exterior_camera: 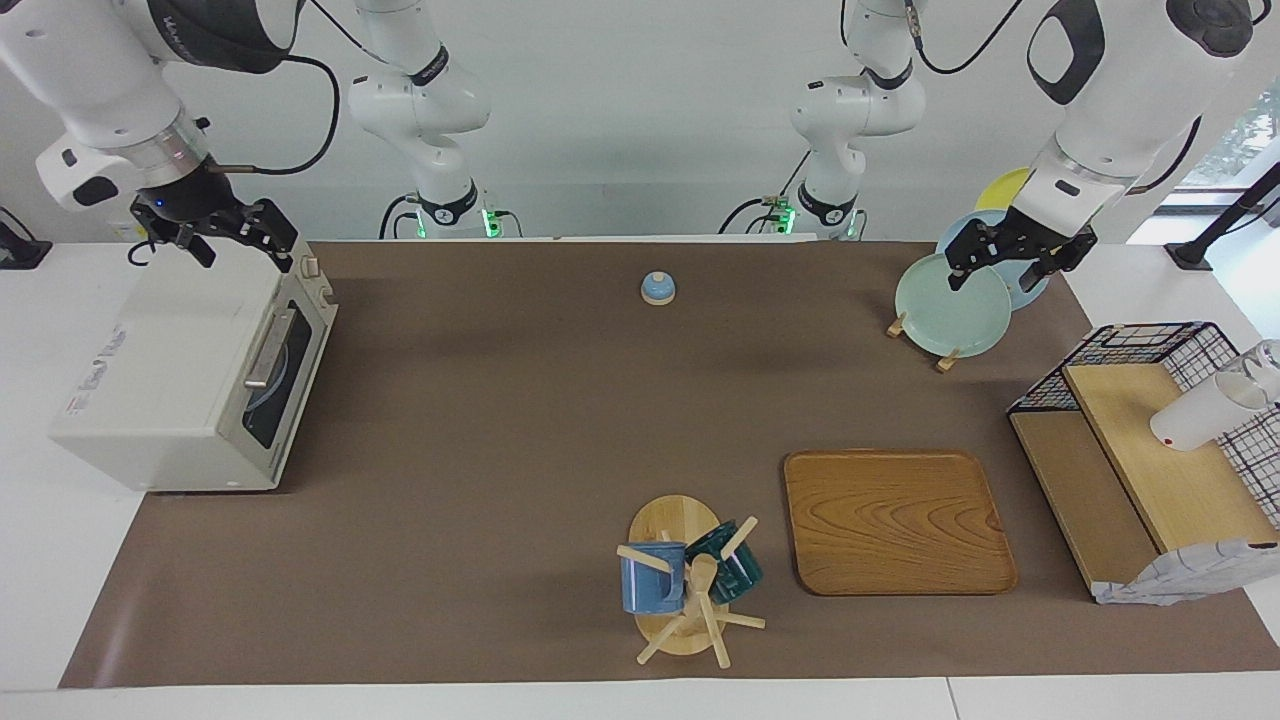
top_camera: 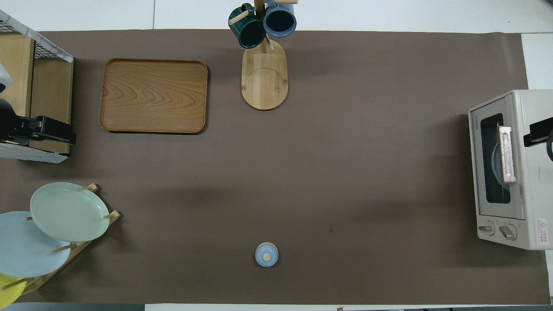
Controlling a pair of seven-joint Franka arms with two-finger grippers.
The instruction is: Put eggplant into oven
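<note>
The eggplant shows in neither view. The off-white oven [exterior_camera: 190, 370] [top_camera: 505, 172] stands at the right arm's end of the table. Its glass door is closed, and a pale curved rim shows through the window. My right gripper [exterior_camera: 245, 250] [top_camera: 540, 131] hangs open over the oven's top near the door edge, holding nothing. My left gripper [exterior_camera: 1005, 275] [top_camera: 43, 129] hangs open and empty near the plate rack at the left arm's end.
A rack holds a green plate [exterior_camera: 950, 305], a blue one and a yellow one. A small blue lid [exterior_camera: 657, 288] lies mid-table near the robots. A wooden tray [exterior_camera: 895, 520], a mug tree [exterior_camera: 685, 580] with two mugs and a wire shelf [exterior_camera: 1140, 440] with a white cup stand farther out.
</note>
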